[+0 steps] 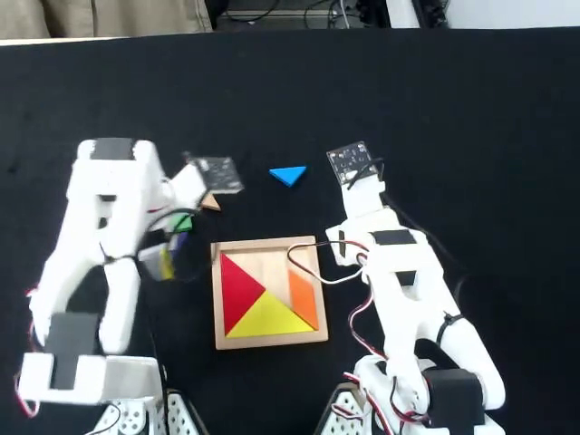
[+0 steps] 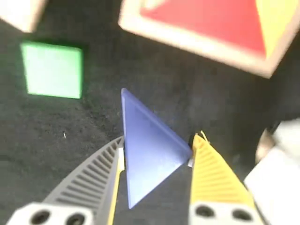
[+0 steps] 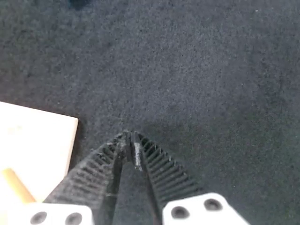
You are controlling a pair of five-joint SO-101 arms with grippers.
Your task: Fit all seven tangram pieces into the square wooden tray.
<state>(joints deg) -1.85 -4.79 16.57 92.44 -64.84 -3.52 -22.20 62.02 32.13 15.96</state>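
Seen from above, the square wooden tray (image 1: 270,341) sat mid-counter (image 1: 471,109) with a red triangle (image 1: 237,285), a yellow triangle (image 1: 272,317) and an orange piece (image 1: 304,294) laid in and part of its floor bare. A light-blue triangle (image 1: 288,175) lay well apart beyond it. The left arm (image 1: 104,227) stood over the pieces left of the tray and covered most of a green square (image 1: 184,222), so a count of seven could not be made. The right arm (image 1: 399,272) stood by the tray's right edge. At the left wrist, the left gripper (image 2: 157,145) had its fingers (image 2: 213,173) clamped on the edges of a violet triangle (image 2: 150,154), near the tray's corner. A pale wooden block (image 2: 21,14) was cut off at the frame's edge. The pieces looked thin, stiff and light. A grip across two edges seemed best, though the smooth sides might let a piece swivel. At the right wrist, the right gripper (image 3: 129,140) held nothing, its fingers (image 3: 159,164) together above bare counter just beside the tray.
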